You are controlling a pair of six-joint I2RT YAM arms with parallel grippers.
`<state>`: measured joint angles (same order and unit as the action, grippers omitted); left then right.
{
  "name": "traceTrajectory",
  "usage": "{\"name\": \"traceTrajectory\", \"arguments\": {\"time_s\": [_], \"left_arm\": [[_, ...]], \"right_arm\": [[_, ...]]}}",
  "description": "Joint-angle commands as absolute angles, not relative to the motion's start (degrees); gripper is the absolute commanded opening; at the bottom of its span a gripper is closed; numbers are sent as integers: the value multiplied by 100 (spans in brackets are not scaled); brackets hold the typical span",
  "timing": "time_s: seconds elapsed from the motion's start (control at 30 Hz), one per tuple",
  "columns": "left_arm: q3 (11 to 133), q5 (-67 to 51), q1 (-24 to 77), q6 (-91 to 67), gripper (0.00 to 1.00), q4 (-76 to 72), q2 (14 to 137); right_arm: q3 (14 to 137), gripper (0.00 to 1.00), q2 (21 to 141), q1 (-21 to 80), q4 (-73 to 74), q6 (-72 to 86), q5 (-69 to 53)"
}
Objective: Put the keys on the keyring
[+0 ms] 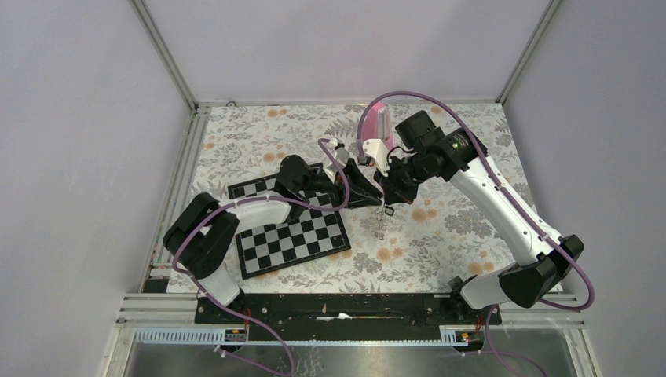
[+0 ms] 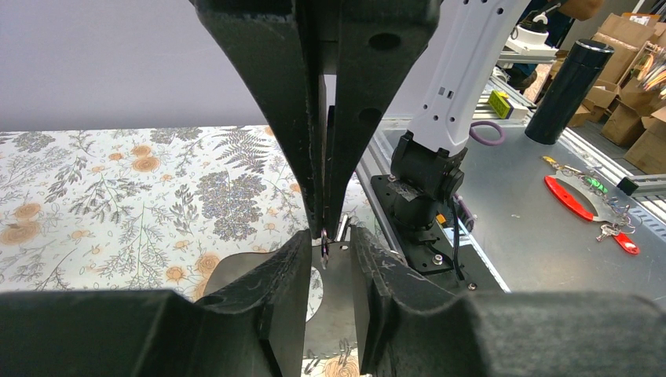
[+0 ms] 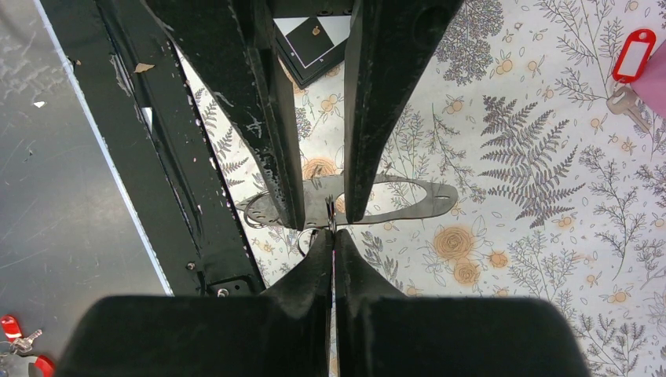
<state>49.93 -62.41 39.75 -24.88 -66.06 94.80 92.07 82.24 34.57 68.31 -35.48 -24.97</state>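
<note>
My right gripper (image 1: 387, 199) is shut on the keyring (image 2: 323, 240), a thin piece seen edge-on with a purplish sheen. In the top view a thin strand (image 1: 384, 218) hangs below it above the floral cloth. My left gripper (image 1: 371, 191) faces it, open and empty, its jaws on either side of the right fingertips without touching. The left wrist view shows my left gripper (image 2: 327, 253) below the right gripper (image 2: 323, 228). The right wrist view shows my right gripper (image 3: 333, 239) and left gripper (image 3: 323, 221). The red-headed key (image 3: 633, 53) lies on the cloth by the metronome. I cannot make out the dark-silver key.
The pink metronome (image 1: 382, 122) stands at the back behind the grippers and also shows in the right wrist view (image 3: 658, 88). A chessboard (image 1: 290, 236) lies under the left arm. The right arm's base (image 2: 424, 182) stands at the table's near edge.
</note>
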Motion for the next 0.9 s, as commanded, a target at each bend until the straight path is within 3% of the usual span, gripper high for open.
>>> {"name": "traceTrajectory", "arguments": {"time_s": [0.0, 0.27, 0.4, 0.53, 0.87], "left_arm": [[5148, -6215, 3999, -2408, 28, -6795, 9531], [5246, -6243, 3998, -2513, 14, -6806, 9593], [5267, -6273, 4008, -2564, 0, -6814, 9615], [5219, -6299, 4000, -2694, 0, -6969, 9588], [4928, -6282, 3755, -3584, 0, -7994, 9225]], "right_arm": [[9457, 0, 8159, 3522, 6853, -3462, -2562], [9438, 0, 8143, 3522, 6826, -3444, -2603], [9426, 0, 8139, 3524, 6801, -3425, -2625], [9390, 1, 8067, 3522, 6686, -3379, -2581], [8606, 43, 7138, 3499, 5713, -3172, -2303]]}}
